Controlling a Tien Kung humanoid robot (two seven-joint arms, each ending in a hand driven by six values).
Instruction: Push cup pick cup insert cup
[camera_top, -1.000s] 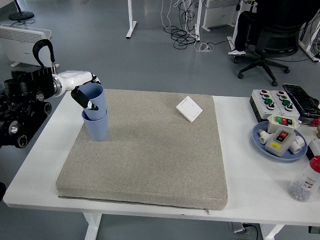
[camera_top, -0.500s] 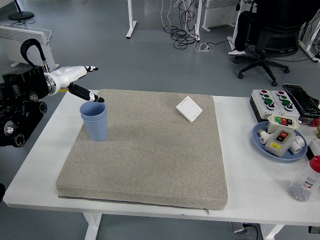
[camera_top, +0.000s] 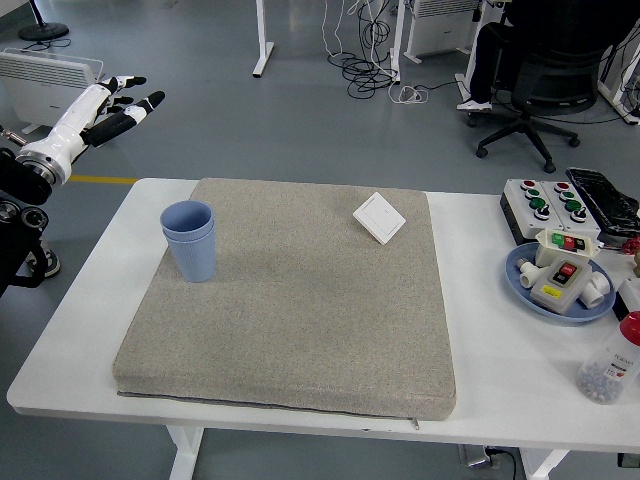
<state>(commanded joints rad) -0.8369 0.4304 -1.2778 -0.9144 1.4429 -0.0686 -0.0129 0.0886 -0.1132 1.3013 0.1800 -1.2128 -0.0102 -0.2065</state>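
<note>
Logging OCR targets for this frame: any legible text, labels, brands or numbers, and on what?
None legible.
Bottle at the table's right edge: its label has print, too small to read.
Switch boxes in the blue dish: coloured buttons, any markings blurred.
Button box: red and green buttons, no readable lettering.
White plate on the grey mat and the stacked blue cups: blank.

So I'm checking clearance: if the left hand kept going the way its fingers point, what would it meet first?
Probably nothing: the left hand points up and right over bare floor, above and away from the stacked cups. Depth is unclear.
</note>
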